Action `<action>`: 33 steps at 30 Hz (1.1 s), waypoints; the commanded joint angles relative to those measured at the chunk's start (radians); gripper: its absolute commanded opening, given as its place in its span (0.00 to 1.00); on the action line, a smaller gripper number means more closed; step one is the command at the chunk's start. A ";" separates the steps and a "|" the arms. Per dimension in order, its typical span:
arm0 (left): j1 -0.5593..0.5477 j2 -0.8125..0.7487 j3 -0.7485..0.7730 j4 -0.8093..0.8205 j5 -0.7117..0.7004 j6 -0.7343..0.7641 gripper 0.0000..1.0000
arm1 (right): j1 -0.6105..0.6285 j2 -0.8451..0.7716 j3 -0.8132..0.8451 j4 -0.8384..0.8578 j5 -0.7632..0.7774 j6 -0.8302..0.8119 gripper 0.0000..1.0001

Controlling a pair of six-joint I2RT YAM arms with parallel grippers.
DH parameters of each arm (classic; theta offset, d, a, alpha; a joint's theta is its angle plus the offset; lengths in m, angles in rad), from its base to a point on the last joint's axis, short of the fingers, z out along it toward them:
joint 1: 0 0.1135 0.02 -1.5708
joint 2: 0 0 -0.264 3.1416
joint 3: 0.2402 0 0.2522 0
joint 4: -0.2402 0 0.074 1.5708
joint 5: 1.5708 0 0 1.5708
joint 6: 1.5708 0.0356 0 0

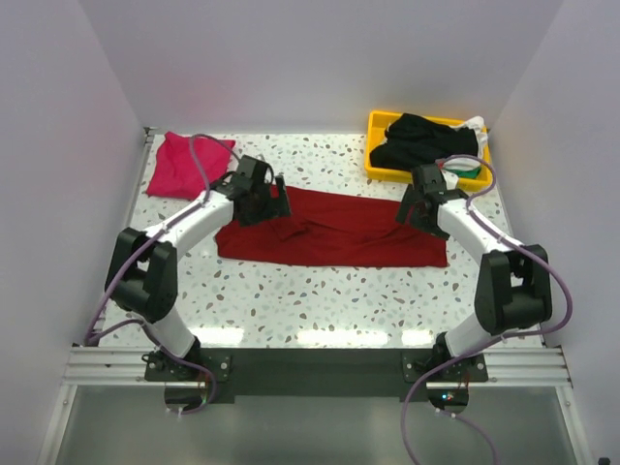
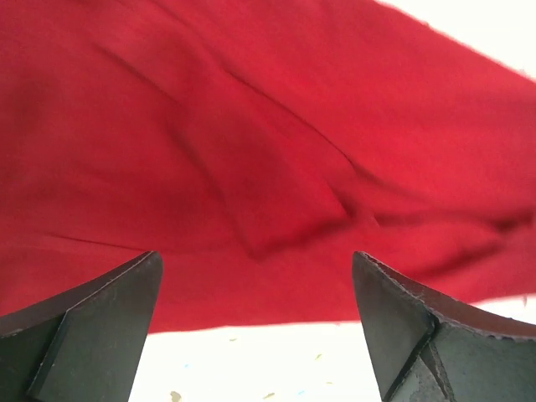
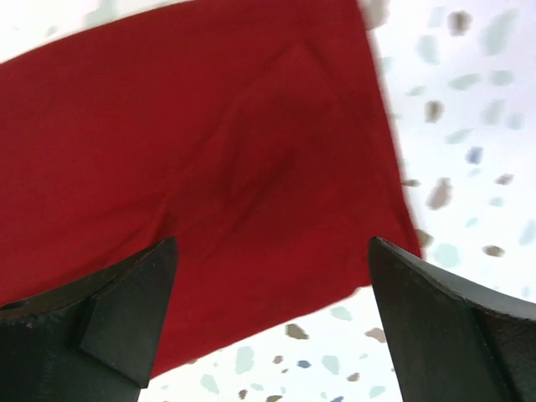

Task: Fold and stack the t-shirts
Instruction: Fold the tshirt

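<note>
A dark red t-shirt (image 1: 334, 231) lies folded into a long band across the middle of the table. My left gripper (image 1: 263, 201) is open and empty over its far left end; the left wrist view shows creased red cloth (image 2: 251, 151) beyond the spread fingers. My right gripper (image 1: 418, 208) is open and empty over its far right end; the right wrist view shows the shirt's edge and corner (image 3: 251, 151). A magenta-pink shirt (image 1: 184, 163) lies folded at the far left. Black (image 1: 418, 139), white (image 1: 473, 126) and green (image 1: 466, 170) shirts lie heaped in the yellow tray.
The yellow plastic tray (image 1: 378, 122) stands at the far right corner. White walls close the table on the left, back and right. The speckled tabletop (image 1: 320, 300) shows bare in front of the red shirt.
</note>
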 commanded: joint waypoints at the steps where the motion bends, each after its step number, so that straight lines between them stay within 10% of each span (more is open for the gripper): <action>1: -0.077 0.023 -0.012 0.050 0.089 0.003 1.00 | -0.001 0.021 -0.011 0.126 -0.171 -0.036 0.99; 17: -0.103 0.210 0.041 0.116 0.118 -0.031 1.00 | -0.022 0.182 -0.054 0.177 -0.161 -0.014 0.99; 33: -0.085 0.566 0.670 0.191 0.106 0.087 1.00 | -0.047 0.166 -0.114 0.171 -0.156 -0.028 0.99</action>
